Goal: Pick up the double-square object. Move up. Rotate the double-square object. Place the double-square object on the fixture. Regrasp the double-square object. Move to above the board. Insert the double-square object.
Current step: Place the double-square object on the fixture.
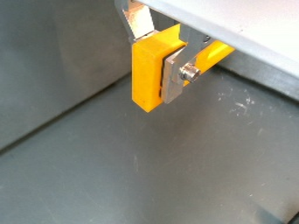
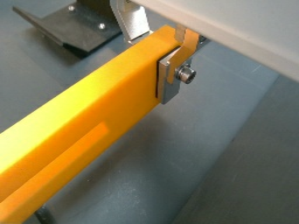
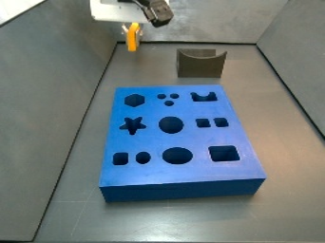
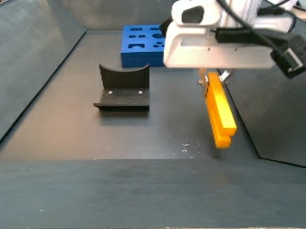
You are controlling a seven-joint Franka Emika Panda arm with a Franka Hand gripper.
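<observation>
The tool [image 4: 216, 75] hangs off a chunky white housing with rounded corners, pretty boxy in a side view, with black bits and dark cabling sticking out near its top and side. In both wrist views the underside of that housing is a plain pale grey-white slab. The fingers [image 1: 176, 77] are flat silver metal plates, 1 of them carrying a small round screw head [image 2: 184, 76]. No visible markings or labels anywhere.

Gripper [image 2: 167, 54] (jaws closed) — on double-square object [image 2: 82, 118]
</observation>
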